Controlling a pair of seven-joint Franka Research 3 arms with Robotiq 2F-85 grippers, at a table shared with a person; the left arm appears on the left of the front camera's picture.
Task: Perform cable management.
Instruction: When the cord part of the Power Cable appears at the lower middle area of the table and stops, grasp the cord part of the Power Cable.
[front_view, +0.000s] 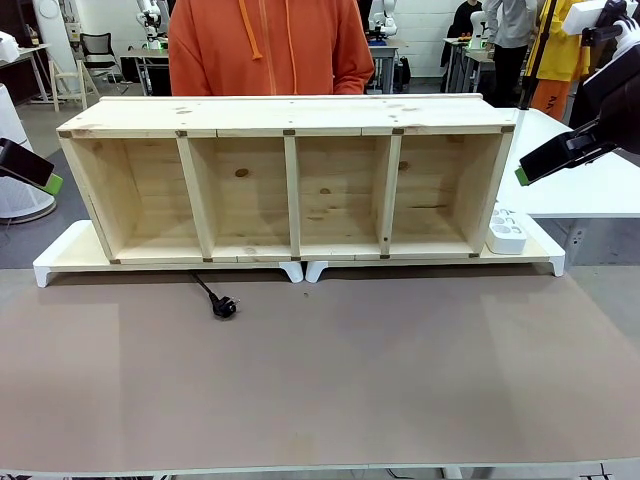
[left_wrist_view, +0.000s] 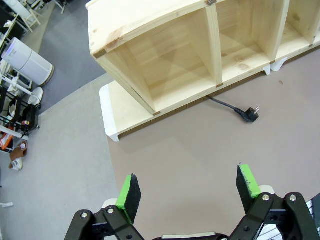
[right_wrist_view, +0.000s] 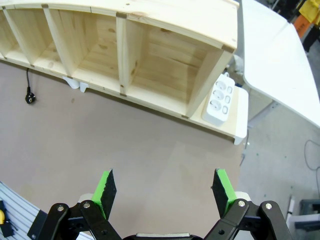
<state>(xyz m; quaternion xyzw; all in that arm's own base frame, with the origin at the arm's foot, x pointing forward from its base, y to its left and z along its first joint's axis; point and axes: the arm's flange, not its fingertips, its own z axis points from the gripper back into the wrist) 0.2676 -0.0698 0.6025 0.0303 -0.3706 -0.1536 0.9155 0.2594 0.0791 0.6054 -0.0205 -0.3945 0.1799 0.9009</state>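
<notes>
One cable (front_view: 206, 290) trails from under the shelf (front_view: 290, 115), left of middle on the surface (front_view: 400, 380). It is probably light and limp, so you should pinch just behind the plug (front_view: 225, 308). Both jaws are spread and empty.

We are in a lab-like workroom. Past the brown table (front_view: 320, 380) and its wooden shelf (front_view: 290, 115) we see grey floor (left_wrist_view: 75, 65), more work desks (front_view: 470, 50), an office chair (front_view: 97, 46) far left and people standing (front_view: 510, 25) far right. A white table (front_view: 590, 180) adjoins on the right.
</notes>
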